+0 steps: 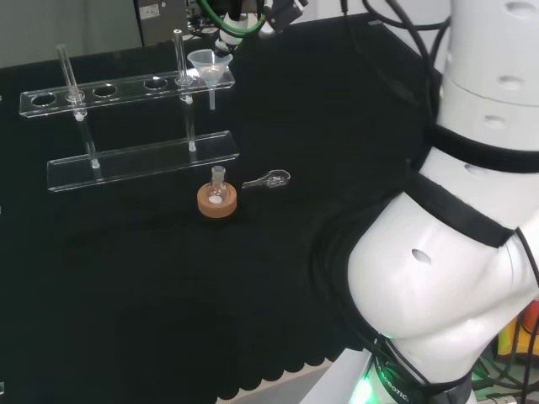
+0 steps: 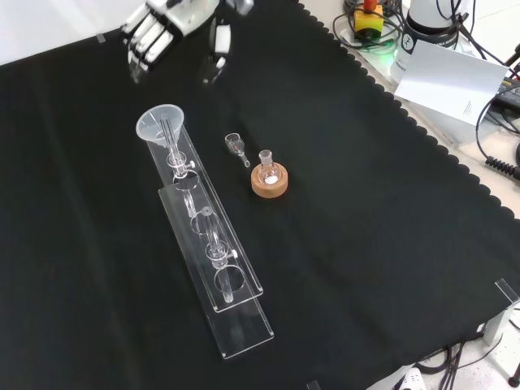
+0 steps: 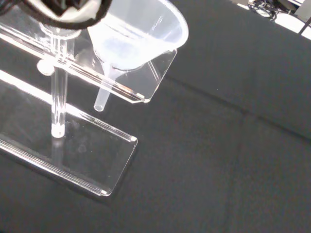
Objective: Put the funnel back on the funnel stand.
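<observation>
A clear plastic funnel (image 1: 210,69) sits upright in the end hole of the clear acrylic funnel stand (image 1: 101,89), its stem hanging down through the top shelf. From the front, the funnel (image 2: 161,127) is at the far end of the stand (image 2: 213,268). The hand (image 2: 150,36) hovers beyond and above it, fingers straight and spread, holding nothing and apart from the funnel. In the head view the hand (image 1: 227,38) is just behind the funnel. The wrist view has the funnel (image 3: 141,34) close up in the shelf (image 3: 150,82), over the base plate (image 3: 97,160).
A small flask on a cork ring (image 2: 269,180) stands beside the stand, with a small glass scoop (image 2: 237,146) lying near it. A white sheet (image 2: 447,77) lies off the cloth's scalloped edge. The arm's white links (image 1: 455,252) rise at the head view's right.
</observation>
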Controlling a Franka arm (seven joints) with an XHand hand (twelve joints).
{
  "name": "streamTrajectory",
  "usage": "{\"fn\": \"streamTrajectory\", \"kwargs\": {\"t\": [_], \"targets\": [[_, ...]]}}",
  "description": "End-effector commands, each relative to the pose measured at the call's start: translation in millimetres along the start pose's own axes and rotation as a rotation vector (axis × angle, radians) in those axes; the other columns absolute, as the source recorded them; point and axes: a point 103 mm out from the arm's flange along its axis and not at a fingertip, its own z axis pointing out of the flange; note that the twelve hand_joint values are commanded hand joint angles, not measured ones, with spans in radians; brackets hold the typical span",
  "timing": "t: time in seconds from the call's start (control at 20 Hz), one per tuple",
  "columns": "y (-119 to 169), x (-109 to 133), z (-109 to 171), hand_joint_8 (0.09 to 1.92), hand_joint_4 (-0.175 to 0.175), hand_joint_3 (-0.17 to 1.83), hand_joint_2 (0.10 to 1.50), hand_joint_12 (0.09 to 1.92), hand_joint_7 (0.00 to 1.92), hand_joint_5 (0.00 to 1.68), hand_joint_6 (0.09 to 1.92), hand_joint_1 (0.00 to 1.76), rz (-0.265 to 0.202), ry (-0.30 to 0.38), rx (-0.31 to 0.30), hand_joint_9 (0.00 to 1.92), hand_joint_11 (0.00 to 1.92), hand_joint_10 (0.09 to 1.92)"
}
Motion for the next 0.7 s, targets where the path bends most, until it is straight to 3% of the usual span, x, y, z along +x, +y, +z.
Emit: {"fn": "streamTrajectory", "kwargs": {"t": [0.05,0.7], "targets": [[-77,-3,-12,0.73,-0.056,0.54,0.66,1.40,0.07,0.29,0.09,0.76,0.068,0.094,-0.035,0.34,0.12,0.74],[-163,17,5,0.72,-0.058,0.54,0.69,1.40,0.09,0.30,0.09,0.71,0.174,0.184,-0.007,0.37,0.15,0.73]]}}
